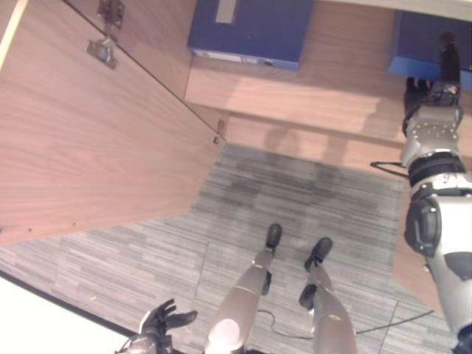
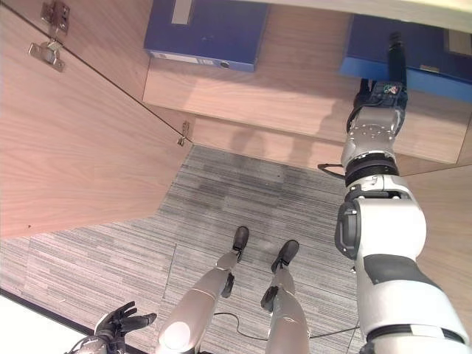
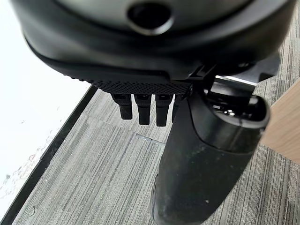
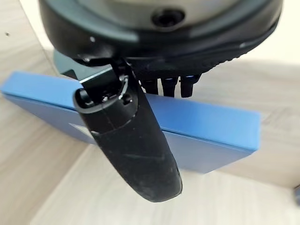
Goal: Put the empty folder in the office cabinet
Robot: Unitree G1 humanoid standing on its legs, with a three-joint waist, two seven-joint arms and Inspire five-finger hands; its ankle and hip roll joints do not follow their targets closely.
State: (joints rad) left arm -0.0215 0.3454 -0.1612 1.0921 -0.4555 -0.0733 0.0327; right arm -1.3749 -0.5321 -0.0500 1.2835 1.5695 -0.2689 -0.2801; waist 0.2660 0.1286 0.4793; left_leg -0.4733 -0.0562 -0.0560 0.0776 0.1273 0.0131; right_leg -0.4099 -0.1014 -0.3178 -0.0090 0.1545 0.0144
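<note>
Inside the cabinet (image 1: pixel 96 133), your right hand (image 2: pixel 377 92) is at the folder (image 4: pixel 206 126), which is tilted, long edge by the fingertips; whether they touch, cannot tell.

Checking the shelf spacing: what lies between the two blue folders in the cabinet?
Nothing: bare wooden shelf separates the left folder from the right folder, seen in both eye views.

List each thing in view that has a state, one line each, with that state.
Cabinet door: swung open.
Left folder: lying flat on the cabinet shelf, closed.
Right folder: tilted at the shelf, closed, right robot hand at it; whether they touch, cannot tell.
Left robot hand: open, fingers spread, holding nothing, low above the carpet.
</note>
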